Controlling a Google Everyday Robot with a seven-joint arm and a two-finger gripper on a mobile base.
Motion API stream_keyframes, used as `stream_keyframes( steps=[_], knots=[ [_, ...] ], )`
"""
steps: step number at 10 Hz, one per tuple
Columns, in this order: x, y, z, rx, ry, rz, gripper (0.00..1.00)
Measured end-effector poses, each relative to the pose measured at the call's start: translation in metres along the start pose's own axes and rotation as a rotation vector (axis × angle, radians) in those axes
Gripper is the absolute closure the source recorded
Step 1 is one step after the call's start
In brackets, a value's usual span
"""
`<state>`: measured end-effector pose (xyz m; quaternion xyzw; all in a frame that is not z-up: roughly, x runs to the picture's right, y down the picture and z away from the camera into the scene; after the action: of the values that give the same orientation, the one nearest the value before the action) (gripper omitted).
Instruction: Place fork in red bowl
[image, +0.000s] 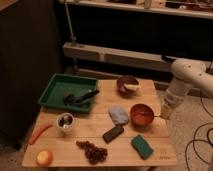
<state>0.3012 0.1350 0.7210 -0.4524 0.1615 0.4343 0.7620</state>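
Observation:
The red bowl (127, 83), dull maroon, stands at the back right of the wooden table (100, 160). The fork (132, 88) lies inside it, and only its pale-yellow handle shows. My gripper (164, 112) hangs from the white arm (186, 74) at the table's right edge. It is just right of the orange-red bowl (142, 115) and well in front of and to the right of the red bowl. It holds a thin handle.
A green tray (56, 85) at the back left holds a black utensil (81, 97). A grey cloth (119, 115), dark bar (113, 133), green sponge (142, 146), grapes (92, 150), small cup (65, 121), carrot (39, 133) and round fruit (44, 157) lie on the table.

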Motion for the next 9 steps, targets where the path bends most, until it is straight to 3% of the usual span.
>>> stream_keyframes(
  steps=[4, 7, 9],
  knots=[
    [-0.009, -0.001, 0.005, 0.003, 0.023, 0.003, 0.96],
    [-0.019, 0.0, -0.005, -0.009, -0.055, 0.004, 0.67],
    [-0.031, 0.002, -0.007, -0.013, -0.074, -0.003, 0.49]
  ],
)
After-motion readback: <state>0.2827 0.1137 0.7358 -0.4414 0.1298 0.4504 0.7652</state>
